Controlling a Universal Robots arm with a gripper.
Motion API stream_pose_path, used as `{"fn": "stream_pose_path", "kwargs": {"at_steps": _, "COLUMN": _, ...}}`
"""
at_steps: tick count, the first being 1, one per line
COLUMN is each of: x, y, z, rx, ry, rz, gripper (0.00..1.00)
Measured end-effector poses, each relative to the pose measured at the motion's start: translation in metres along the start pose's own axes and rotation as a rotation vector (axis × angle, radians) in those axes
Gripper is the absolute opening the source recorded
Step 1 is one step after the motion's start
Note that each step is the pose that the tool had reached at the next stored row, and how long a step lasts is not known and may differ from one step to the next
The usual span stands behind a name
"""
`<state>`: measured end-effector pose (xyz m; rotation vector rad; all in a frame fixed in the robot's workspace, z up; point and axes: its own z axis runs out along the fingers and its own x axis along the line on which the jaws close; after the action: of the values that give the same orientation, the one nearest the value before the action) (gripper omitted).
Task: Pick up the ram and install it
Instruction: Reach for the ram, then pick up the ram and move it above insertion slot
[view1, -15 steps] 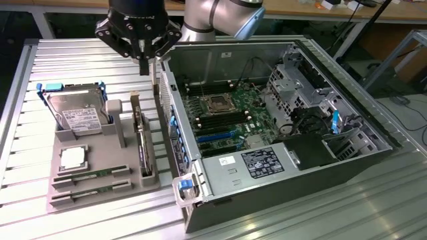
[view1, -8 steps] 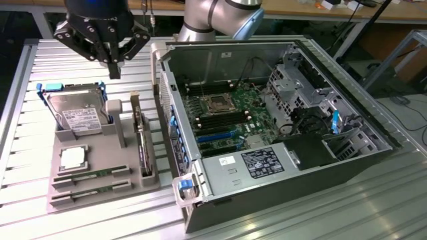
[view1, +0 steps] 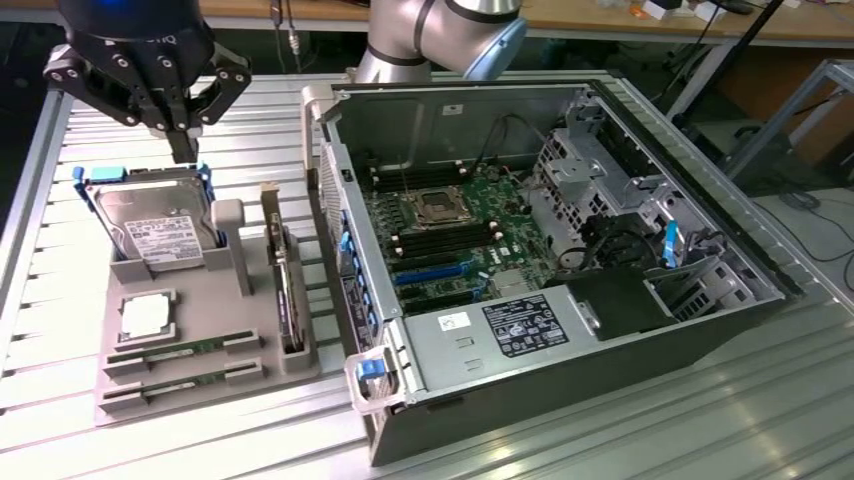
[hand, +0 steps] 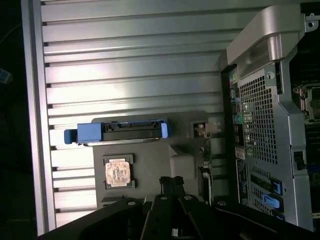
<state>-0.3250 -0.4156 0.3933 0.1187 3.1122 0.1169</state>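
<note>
Two slim green ram sticks (view1: 182, 349) (view1: 180, 380) lie in slots at the near end of the grey holder tray (view1: 254, 330), in the exterior view's lower left. My gripper (view1: 187, 148) hangs high over the far end of that tray, just above the upright hard drive (view1: 158, 225), well away from the ram. Its dark fingers (hand: 172, 184) are pressed together with nothing between them. In the wrist view the hard drive (hand: 117, 132) shows from above with blue ends, and the square silver processor (hand: 119, 172) lies just below it in the picture.
The open computer case (view1: 561, 330) lies on the exterior view's right, its motherboard (view1: 454, 225) exposed with dark memory slots. A dark expansion card (view1: 283, 290) stands on edge in the tray beside the case wall (hand: 255, 125). Ribbed metal table (hand: 130, 65) surrounds everything.
</note>
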Motion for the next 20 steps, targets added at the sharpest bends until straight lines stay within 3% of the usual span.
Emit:
{"fn": "stream_pose_path", "kwargs": {"at_steps": 7, "x": 0.0, "y": 0.0, "z": 0.0, "rx": -0.0001, "ry": -0.0011, "rz": 0.0, "gripper": 0.11}}
{"fn": "stream_pose_path", "kwargs": {"at_steps": 8, "x": 0.0, "y": -0.0029, "z": 0.0001, "rx": -0.0016, "ry": -0.0001, "rz": 0.0, "gripper": 0.11}}
{"fn": "stream_pose_path", "kwargs": {"at_steps": 10, "x": 0.0, "y": -0.011, "z": 0.0009, "rx": -0.0157, "ry": 0.0015, "rz": -0.002, "gripper": 0.17}}
{"fn": "stream_pose_path", "kwargs": {"at_steps": 11, "x": 0.001, "y": -0.0119, "z": 0.0046, "rx": -0.0183, "ry": 0.0043, "rz": -0.035, "gripper": 0.24}}
{"fn": "stream_pose_path", "kwargs": {"at_steps": 13, "x": 0.001, "y": -0.0124, "z": 0.0097, "rx": -0.0196, "ry": 0.0095, "rz": -0.095, "gripper": 0.24}}
{"fn": "stream_pose_path", "kwargs": {"at_steps": 20, "x": 0.001, "y": -0.0144, "z": 0.0197, "rx": -0.0225, "ry": 0.0216, "rz": -0.234, "gripper": 0.24}}
